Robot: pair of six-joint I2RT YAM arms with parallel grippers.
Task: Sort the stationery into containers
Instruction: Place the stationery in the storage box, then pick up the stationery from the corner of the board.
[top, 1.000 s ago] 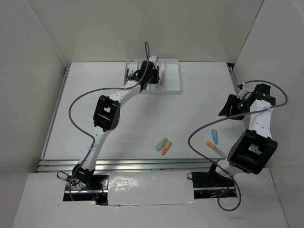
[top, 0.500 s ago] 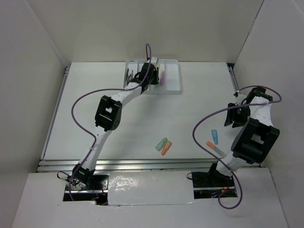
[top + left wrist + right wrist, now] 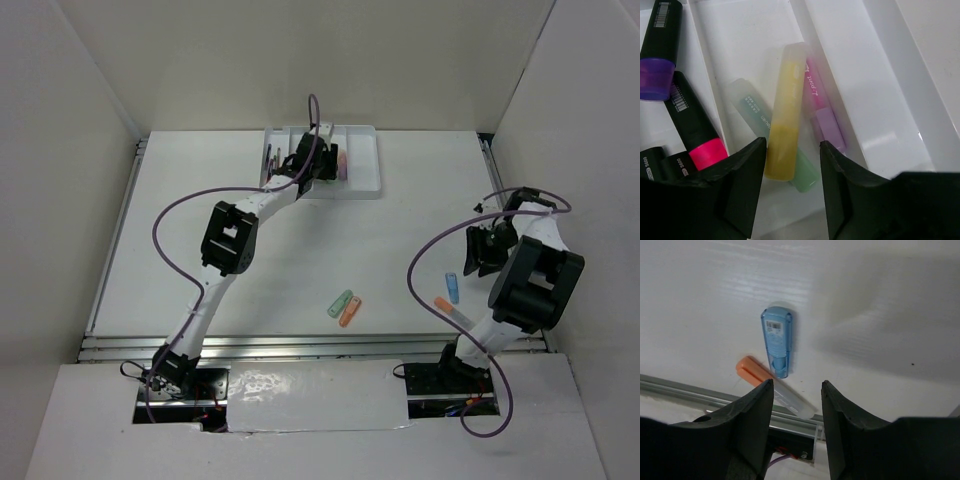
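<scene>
Yellow marker [image 3: 784,112], lengthwise along the tray [image 3: 875,90]

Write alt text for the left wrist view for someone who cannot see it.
The left end effector hangs open above the white tray, straddling a yellow marker that lies across a green marker beside a pink marker. The next compartment holds black highlighters with purple and pink caps.
</scene>
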